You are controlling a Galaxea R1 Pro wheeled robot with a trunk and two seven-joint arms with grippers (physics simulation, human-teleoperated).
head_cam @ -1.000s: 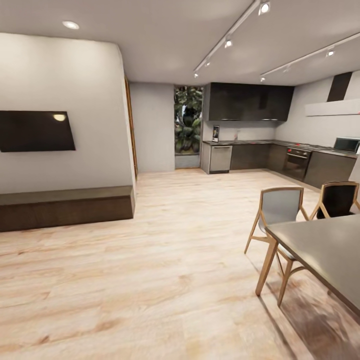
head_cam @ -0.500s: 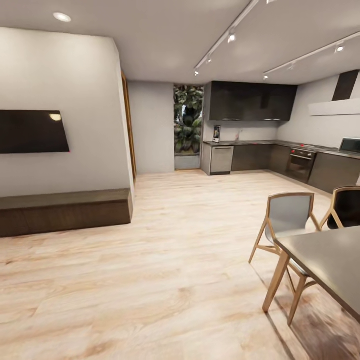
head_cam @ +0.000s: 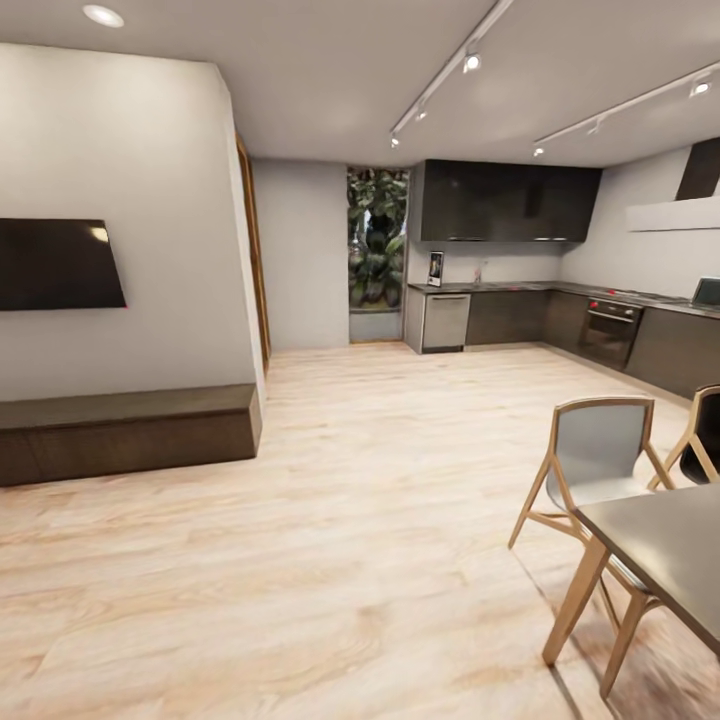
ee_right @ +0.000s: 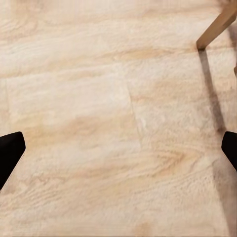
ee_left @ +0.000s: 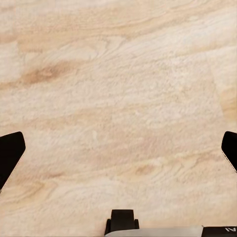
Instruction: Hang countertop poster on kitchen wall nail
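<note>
Robot in the living area, the kitchen far ahead.

The upright rectangular poster with white border [head_cam: 435,268] stands small on the long grey kitchen worktop [head_cam: 520,286] at the far wall, beside the window with green plants [head_cam: 377,240]. Judged from its thin frame, it should be light, stiff and somewhat fragile; taking it by a side edge seems safest. The left claw [ee_left: 118,153] and the right claw [ee_right: 118,153] are both spread wide and hold nothing, over the pale wooden floor [head_cam: 330,520]. A wooden chair with grey seat [head_cam: 598,470] stands near.
</note>
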